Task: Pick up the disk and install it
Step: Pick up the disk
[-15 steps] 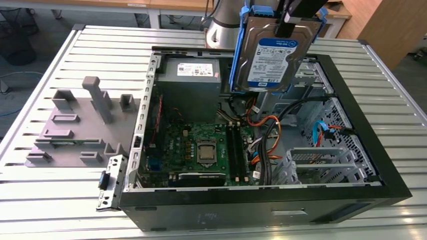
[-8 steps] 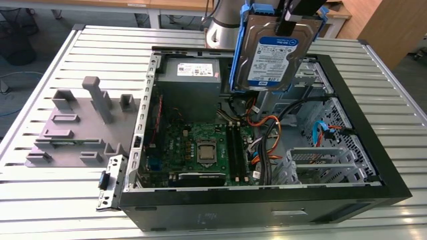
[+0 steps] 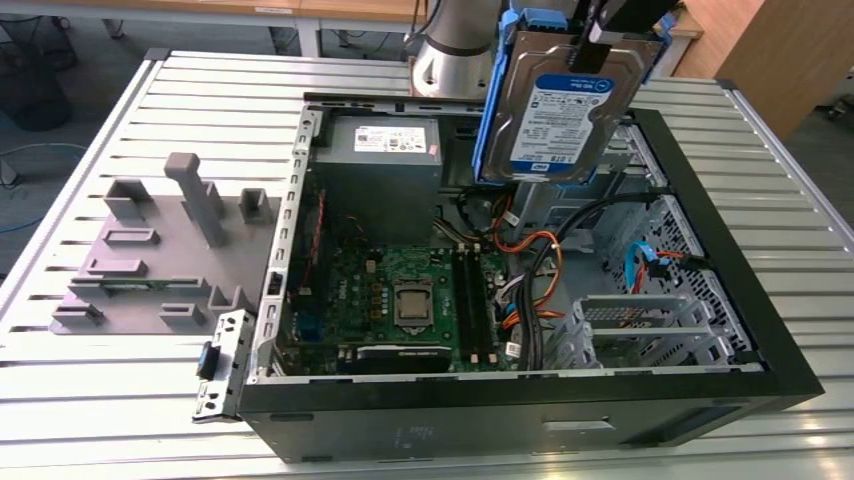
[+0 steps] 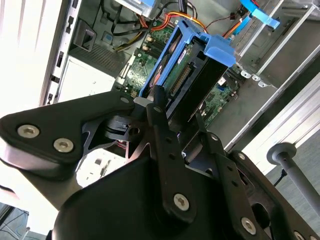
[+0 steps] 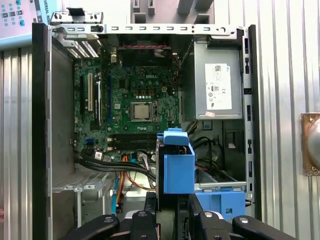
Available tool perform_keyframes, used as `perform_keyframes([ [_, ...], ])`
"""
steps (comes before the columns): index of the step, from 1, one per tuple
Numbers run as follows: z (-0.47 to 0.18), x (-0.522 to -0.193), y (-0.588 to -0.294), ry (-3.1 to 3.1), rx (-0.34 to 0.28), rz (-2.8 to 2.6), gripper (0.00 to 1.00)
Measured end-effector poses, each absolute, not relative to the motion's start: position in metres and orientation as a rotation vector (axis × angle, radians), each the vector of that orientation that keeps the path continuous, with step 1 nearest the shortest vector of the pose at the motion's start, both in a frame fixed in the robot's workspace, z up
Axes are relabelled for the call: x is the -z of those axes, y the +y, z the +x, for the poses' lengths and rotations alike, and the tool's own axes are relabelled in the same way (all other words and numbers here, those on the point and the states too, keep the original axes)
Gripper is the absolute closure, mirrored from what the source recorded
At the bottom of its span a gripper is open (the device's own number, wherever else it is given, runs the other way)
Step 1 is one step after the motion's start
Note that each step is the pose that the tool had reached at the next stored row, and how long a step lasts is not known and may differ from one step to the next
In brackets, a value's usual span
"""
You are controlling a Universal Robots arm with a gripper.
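Observation:
The disk (image 3: 561, 110), a silver drive with a white-and-blue label in a blue plastic carrier, hangs upright in the air above the far right part of the open computer case (image 3: 747, 300). My gripper (image 3: 603, 42) is shut on its top edge. In both wrist views the black fingers clamp the carrier's end, with the disk (image 4: 192, 75) (image 5: 177, 167) pointing down into the case. My gripper (image 4: 177, 107) (image 5: 172, 202) holds it over the cables beside the motherboard (image 5: 135, 105).
Inside the case sit a grey power supply (image 3: 380, 140), orange and black cables (image 3: 534, 260), a metal drive cage (image 3: 641, 320) and a blue bracket (image 5: 220, 200). A grey fixture (image 3: 147, 250) stands on the slatted table at the exterior view's left. The arm's base (image 3: 447, 50) rises behind the case.

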State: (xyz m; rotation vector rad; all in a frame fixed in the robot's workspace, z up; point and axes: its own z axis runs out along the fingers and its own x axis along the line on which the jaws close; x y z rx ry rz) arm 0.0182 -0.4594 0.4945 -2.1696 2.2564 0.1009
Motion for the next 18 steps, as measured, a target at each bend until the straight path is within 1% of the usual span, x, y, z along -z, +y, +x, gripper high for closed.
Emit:
perform_keyframes([
  [6, 0.021, -0.494, -0.467, 2.256, -0.101, -2.170, 0.65],
  [18, 0.021, -0.493, -0.508, 2.256, -0.101, -2.169, 0.65],
])
